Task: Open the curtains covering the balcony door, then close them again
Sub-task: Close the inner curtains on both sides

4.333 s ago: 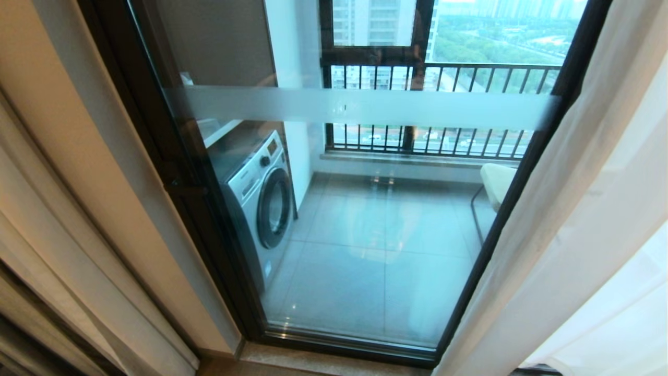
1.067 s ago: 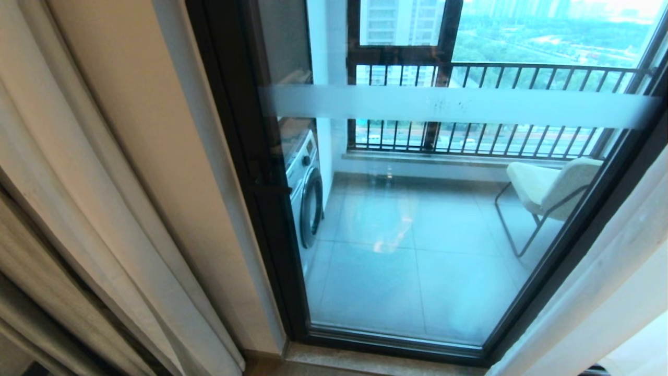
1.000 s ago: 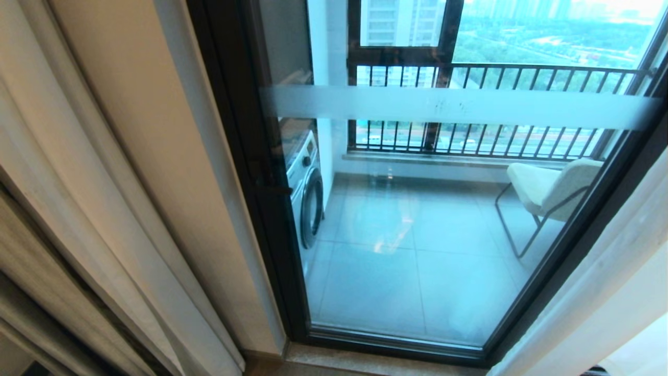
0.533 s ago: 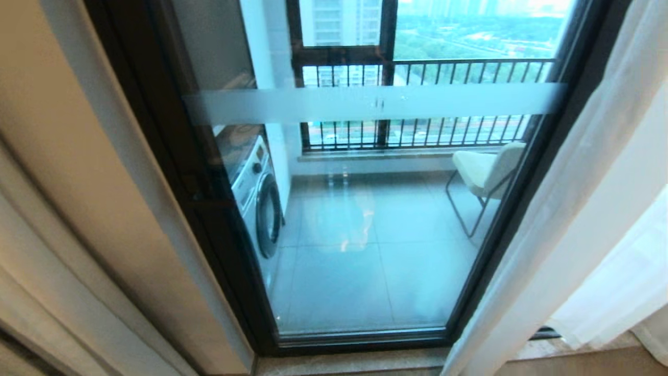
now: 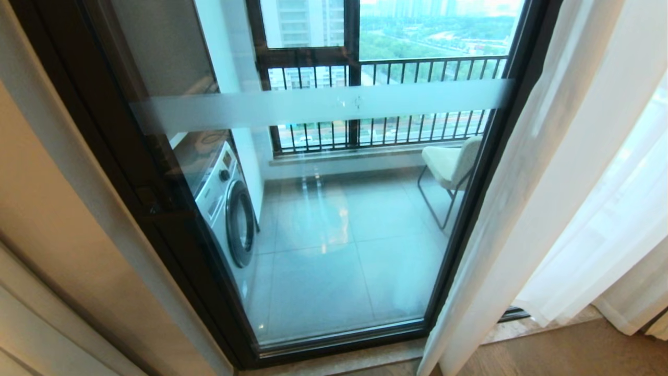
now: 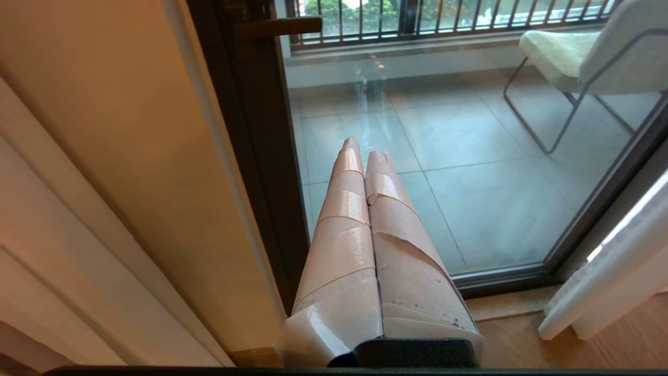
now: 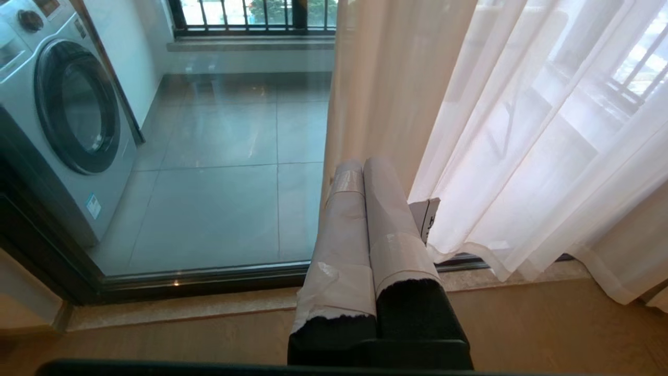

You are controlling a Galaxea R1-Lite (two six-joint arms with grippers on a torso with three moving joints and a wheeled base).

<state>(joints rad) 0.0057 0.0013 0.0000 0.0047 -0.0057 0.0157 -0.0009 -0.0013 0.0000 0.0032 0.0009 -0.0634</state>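
The curtains hang gathered at the right of the balcony door, their sheer white folds reaching the floor with a wavy hem, leaving most of the glass bare between its dark frame edges. A frosted band crosses the pane. Compared with a second ago, the whole view has swung, bringing more curtain and wood floor into sight on the right. Beyond the glass stand a washing machine and a pale chair on grey tiles. The left claw points at the pane, pinched together and empty; the right claw, likewise pressed together, sits just before the curtain's edge.
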